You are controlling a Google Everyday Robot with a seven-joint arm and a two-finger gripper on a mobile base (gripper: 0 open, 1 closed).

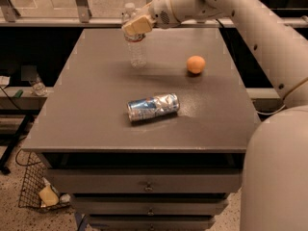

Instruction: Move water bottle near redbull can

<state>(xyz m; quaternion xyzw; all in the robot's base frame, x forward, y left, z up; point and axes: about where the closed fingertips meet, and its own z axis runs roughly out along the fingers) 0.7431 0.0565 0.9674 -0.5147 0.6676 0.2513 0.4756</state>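
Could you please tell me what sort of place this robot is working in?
Probably a lab or office workspace: a grey drawer cabinet serves as table, a wire basket sits on the speckled floor, and the gripper is at the top of the water bottle.

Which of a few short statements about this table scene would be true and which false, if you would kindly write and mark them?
1. The redbull can lies on its side on the table. True.
2. The water bottle lies flat against the can. False: it is upright toward the far edge, well apart from the can.
3. The gripper is at the upper part of the water bottle. True.
4. The orange sits left of the bottle in the camera view. False: it sits to the bottle's right.
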